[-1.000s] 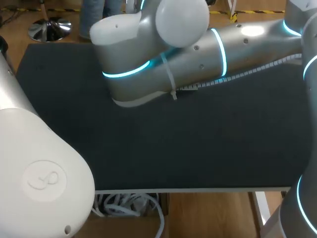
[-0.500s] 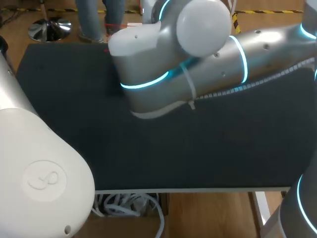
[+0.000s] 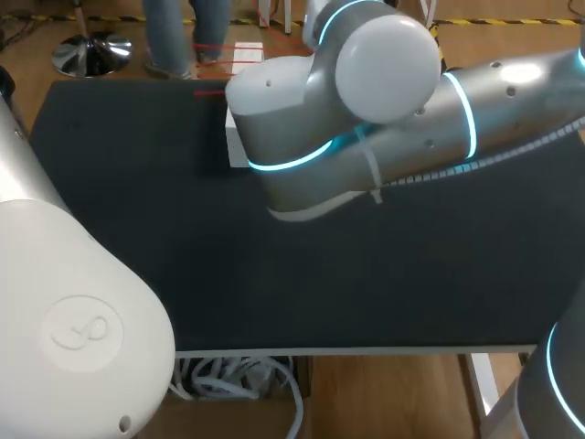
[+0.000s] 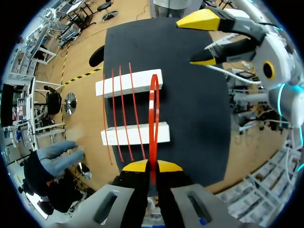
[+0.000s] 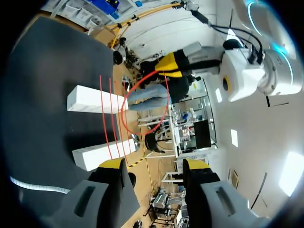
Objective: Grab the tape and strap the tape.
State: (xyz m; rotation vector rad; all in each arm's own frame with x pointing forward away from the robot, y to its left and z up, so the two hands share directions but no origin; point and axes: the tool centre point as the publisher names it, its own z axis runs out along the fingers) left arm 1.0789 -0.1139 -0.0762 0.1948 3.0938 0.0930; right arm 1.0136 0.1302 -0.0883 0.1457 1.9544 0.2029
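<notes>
Red tape roll (image 4: 153,123) clamped in the left gripper (image 4: 152,166), right gripper (image 5: 154,164) spread apart
Head view: right arm (image 3: 393,137) hides the worktop's (image 3: 366,293) far middle, bare surface reaches the near edge, one white block (image 3: 236,151) peeks out. Left wrist view: roll on edge over two blocks crossed by red strands (image 4: 115,111). Right wrist view: roll ahead, clear of its fingers

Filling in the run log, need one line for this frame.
left claw: shut on red tape | right claw: open, clear of tape | tape: strands lie across two white blocks
</notes>
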